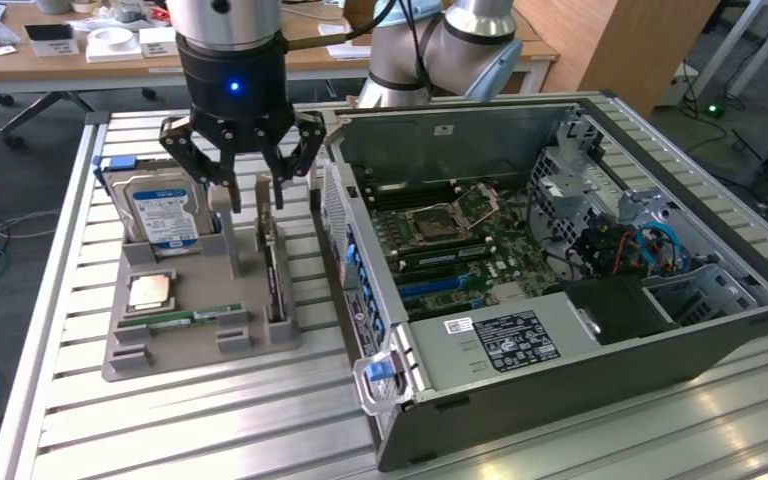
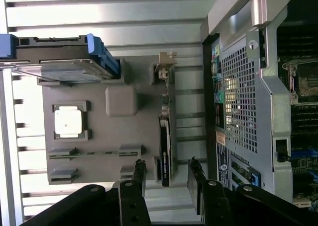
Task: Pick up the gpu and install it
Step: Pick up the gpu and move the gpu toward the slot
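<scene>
The gpu [image 2: 165, 136] stood on edge in a slot of the grey moulded tray [image 2: 121, 101], on the side nearest the open metal computer case [image 2: 243, 102]. It was a thin, dark card with a pale metal bracket at one end. The hand [image 2: 167, 164] hung over it, its black fingers spread wide and gripping nothing. The ribbed metal bench [image 1: 197, 430] carried the tray.
</scene>
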{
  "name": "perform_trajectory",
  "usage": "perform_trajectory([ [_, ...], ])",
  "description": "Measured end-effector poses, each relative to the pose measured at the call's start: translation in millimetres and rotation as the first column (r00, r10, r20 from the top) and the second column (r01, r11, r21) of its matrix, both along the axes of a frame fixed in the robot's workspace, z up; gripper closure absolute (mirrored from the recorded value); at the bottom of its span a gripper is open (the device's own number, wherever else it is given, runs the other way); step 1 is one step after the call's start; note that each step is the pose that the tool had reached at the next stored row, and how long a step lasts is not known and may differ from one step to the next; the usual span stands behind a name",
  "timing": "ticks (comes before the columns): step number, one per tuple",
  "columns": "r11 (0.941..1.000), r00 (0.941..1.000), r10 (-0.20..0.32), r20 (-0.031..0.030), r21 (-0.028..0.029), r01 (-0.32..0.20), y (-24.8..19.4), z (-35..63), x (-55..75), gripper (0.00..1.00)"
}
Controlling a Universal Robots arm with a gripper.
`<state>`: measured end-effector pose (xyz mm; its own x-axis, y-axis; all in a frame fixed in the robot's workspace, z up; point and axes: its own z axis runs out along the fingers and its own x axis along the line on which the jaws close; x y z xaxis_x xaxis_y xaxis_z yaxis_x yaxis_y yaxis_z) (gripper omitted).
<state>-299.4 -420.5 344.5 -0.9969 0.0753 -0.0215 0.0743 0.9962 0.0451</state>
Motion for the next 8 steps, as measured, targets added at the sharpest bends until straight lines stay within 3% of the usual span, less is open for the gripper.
perform_trajectory([
  [8,1.0000,1.0000,0.000,-0.0001,0.0001,0.000,0.3,-13.6,0.0,0.53],
])
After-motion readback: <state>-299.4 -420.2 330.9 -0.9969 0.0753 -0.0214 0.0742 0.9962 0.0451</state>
